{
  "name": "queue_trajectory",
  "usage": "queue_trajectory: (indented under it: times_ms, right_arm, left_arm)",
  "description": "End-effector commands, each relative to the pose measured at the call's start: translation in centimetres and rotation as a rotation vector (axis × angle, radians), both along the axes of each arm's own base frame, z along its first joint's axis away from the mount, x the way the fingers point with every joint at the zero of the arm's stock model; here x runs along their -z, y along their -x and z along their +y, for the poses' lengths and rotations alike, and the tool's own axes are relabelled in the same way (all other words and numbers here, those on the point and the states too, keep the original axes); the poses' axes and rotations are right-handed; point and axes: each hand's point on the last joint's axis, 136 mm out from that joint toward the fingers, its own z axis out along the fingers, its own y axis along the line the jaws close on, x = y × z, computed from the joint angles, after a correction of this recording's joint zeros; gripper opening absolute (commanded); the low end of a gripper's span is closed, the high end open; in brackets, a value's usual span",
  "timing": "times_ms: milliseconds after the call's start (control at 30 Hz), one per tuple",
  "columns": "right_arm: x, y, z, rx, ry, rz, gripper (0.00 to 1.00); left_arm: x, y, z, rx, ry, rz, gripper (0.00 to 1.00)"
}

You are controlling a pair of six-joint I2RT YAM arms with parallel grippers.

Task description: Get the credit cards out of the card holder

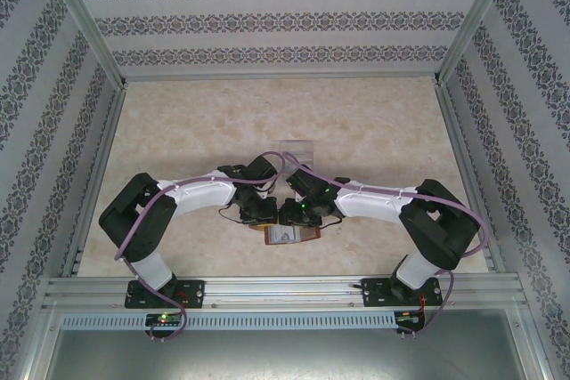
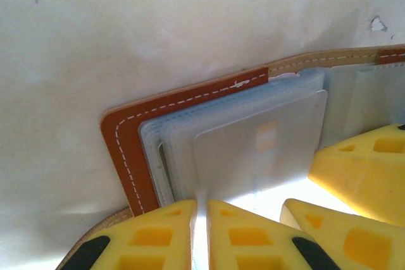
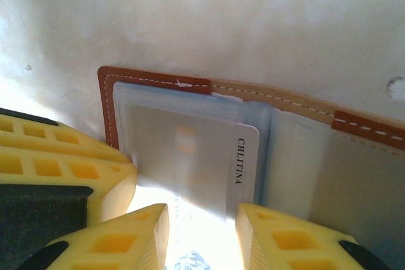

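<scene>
Lettering reading CHLITINA is showing on one credit card (image 3: 196, 156); right gripper (image 3: 202, 219) is straddling it, fingers apart; left gripper (image 2: 201, 210) is pinching the card holder (image 2: 126, 150).

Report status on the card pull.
Left gripper jaws shut on card holder edge. Right gripper jaws open at credit card, partly out. Nothing in the way.

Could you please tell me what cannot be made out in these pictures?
Top external: the card holder lies mostly under both wrists; cards too small to see.
Left wrist: frosted sleeves blur the credit cards, so their number is unclear; whether the left gripper pinches anything is lost in glare at the bottom edge.
Right wrist: glare washes out the card edge inside the right gripper.
</scene>
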Motion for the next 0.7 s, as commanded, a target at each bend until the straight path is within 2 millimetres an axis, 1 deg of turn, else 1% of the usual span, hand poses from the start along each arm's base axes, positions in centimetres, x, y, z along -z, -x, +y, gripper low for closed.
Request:
queue_trajectory:
  times_ms: [0, 267, 333, 500, 600, 667]
  right_arm:
    - [0.2, 0.0, -1.5, 0.013, 0.069, -0.005, 0.36]
    - [-0.3, 0.0, -1.6, 0.015, 0.062, -0.011, 0.37]
    - [-0.7, 0.0, -1.3, 0.015, 0.039, -0.015, 0.38]
    - [-1.5, 0.0, -0.9, 0.017, 0.005, -0.024, 0.38]
    - [-1.5, -0.1, -1.1, 0.021, 0.010, -0.027, 0.38]
    - [-1.2, -0.1, -1.5, 0.026, 0.027, -0.026, 0.38]
  left_arm:
    - [1.2, 0.6, 2.1, 0.010, -0.120, 0.019, 0.16]
    - [1.1, 0.4, 2.1, 0.017, -0.125, 0.014, 0.16]
    - [0.9, 0.4, 1.9, 0.017, -0.118, 0.012, 0.16]
    - [-0.3, 0.0, 1.3, 0.012, -0.086, -0.007, 0.16]
    - [-1.1, -0.2, 0.8, 0.010, -0.061, -0.020, 0.16]
    - [-1.5, -0.2, 0.1, 0.013, -0.041, -0.024, 0.16]
